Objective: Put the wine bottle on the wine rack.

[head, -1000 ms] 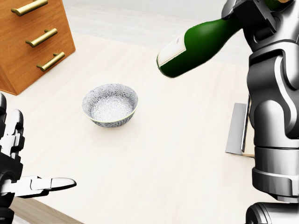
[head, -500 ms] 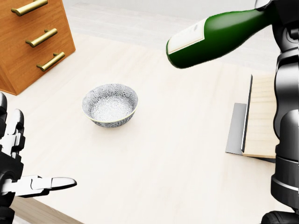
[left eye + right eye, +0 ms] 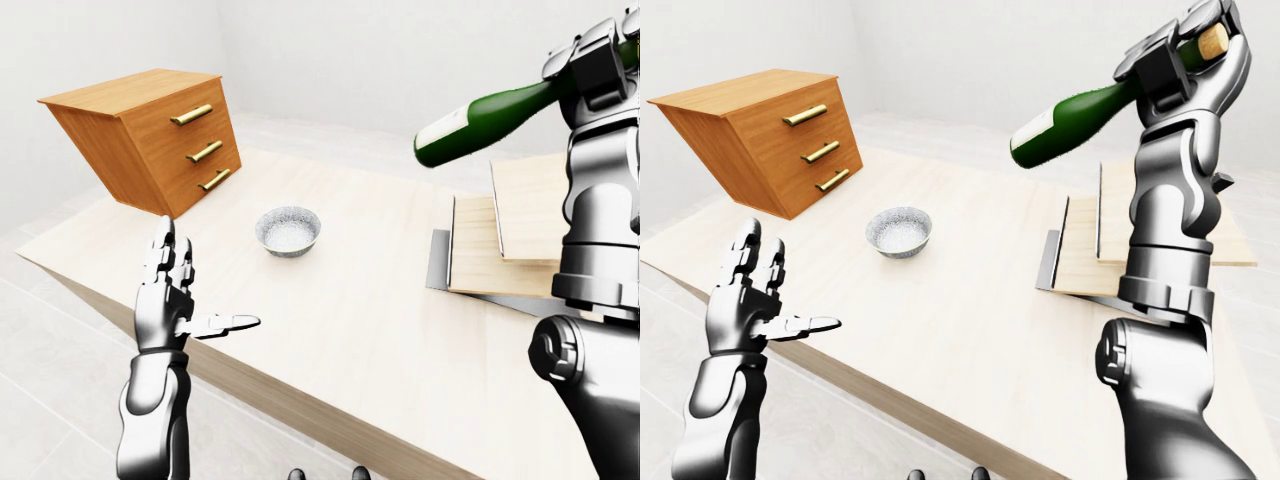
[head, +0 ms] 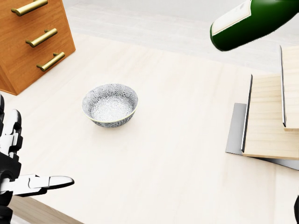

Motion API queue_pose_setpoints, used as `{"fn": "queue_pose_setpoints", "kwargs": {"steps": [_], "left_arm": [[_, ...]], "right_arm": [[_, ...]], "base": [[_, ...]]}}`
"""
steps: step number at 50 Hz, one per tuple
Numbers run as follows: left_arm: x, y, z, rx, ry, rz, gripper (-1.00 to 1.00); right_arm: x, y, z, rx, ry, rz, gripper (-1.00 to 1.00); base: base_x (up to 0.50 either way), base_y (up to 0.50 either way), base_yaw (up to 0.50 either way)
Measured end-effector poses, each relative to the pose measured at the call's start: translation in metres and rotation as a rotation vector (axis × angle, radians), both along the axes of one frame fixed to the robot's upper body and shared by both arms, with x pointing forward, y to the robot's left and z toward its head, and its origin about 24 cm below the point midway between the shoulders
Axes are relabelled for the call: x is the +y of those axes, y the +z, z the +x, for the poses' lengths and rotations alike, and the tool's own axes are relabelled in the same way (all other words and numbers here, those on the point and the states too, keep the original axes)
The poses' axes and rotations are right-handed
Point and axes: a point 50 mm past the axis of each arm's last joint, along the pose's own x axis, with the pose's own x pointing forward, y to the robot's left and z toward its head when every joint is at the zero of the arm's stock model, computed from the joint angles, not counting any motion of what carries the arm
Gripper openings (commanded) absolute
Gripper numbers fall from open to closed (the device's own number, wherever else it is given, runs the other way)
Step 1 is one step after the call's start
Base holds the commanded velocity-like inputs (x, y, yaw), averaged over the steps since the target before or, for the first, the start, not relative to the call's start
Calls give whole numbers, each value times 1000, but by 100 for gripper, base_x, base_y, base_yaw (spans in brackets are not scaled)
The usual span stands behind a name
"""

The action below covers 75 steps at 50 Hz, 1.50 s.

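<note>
In the left-eye view my left hand (image 3: 170,295) stands upright over the near edge of the counter (image 3: 360,330), fingers spread wide and thumb pointing right, holding nothing. A patterned bowl (image 3: 288,230) sits on the counter near the drawer chest (image 3: 150,135) at the left. In the head view the wine bottle (image 4: 252,23) hangs in the air at the top right, tilted with its base toward the left, above and to the left of the stepped wooden wine rack (image 4: 268,119), not touching it. In the right-eye view my right hand (image 3: 1185,55) is raised high on its arm, fingers closed round the bottle's neck just below the cork, the green body slanting down to the left over the counter.
</note>
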Motion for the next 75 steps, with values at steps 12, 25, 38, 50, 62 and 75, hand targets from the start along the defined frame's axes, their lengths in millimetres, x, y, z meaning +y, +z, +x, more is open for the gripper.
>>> {"fn": "queue_pose_setpoints", "kwargs": {"steps": [12, 25, 38, 50, 62, 75], "left_arm": [[2, -1, 1, 6, 6, -1, 100], [1, 4, 1, -14, 8, 8, 100], [-1, 5, 3, -19, 4, 16, 100], [-2, 7, 3, -25, 1, 25, 100], [-4, 10, 3, -36, 0, 32, 100], [-6, 15, 2, -57, -1, 40, 100]], "right_arm": [[-32, 11, -12, -44, -17, 81, -100], [-64, 16, -22, -58, -32, 138, -100], [-92, -1, -24, -2, -55, 161, -100], [-108, -12, -25, 16, -44, 187, -100], [-124, -27, -33, 26, -59, 237, -100], [-131, -33, -36, 43, -68, 256, -100]], "base": [[0, 0, 0], [0, 0, 0], [0, 0, 0], [0, 0, 0], [0, 0, 0], [0, 0, 0]]}}
